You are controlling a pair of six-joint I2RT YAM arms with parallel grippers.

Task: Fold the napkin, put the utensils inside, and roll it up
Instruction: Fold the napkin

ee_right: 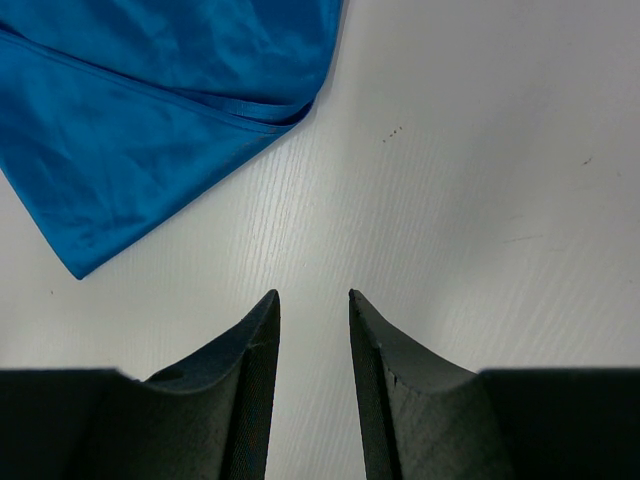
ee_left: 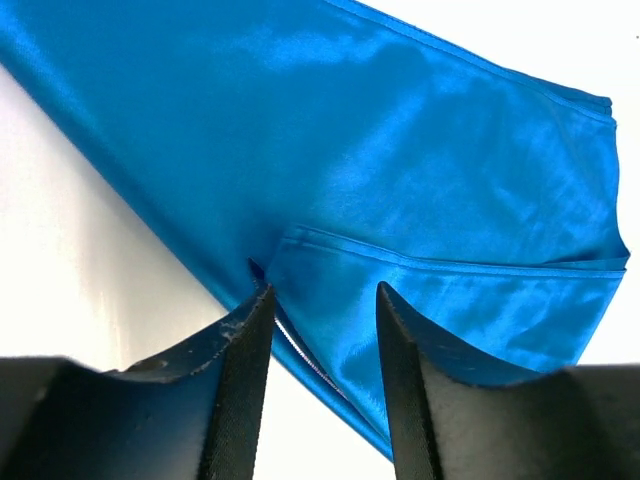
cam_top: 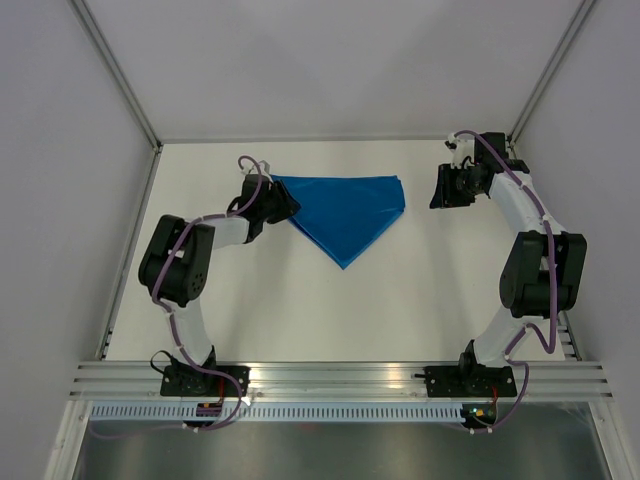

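Note:
The bright-blue napkin (cam_top: 345, 212) lies folded into a triangle on the white table, its point toward the near side. At the napkin's left corner sits my left gripper (cam_top: 283, 203), jaws open, with the cloth's folded edge (ee_left: 330, 330) lying between and under the fingers, not pinched. My right gripper (cam_top: 440, 188) hovers open just right of the napkin's right corner (ee_right: 290, 110), with only bare table between its fingers. The utensils are out of view.
The white table (cam_top: 300, 310) is walled on the left, back and right. An aluminium rail (cam_top: 340, 378) with both arm bases runs along the near edge.

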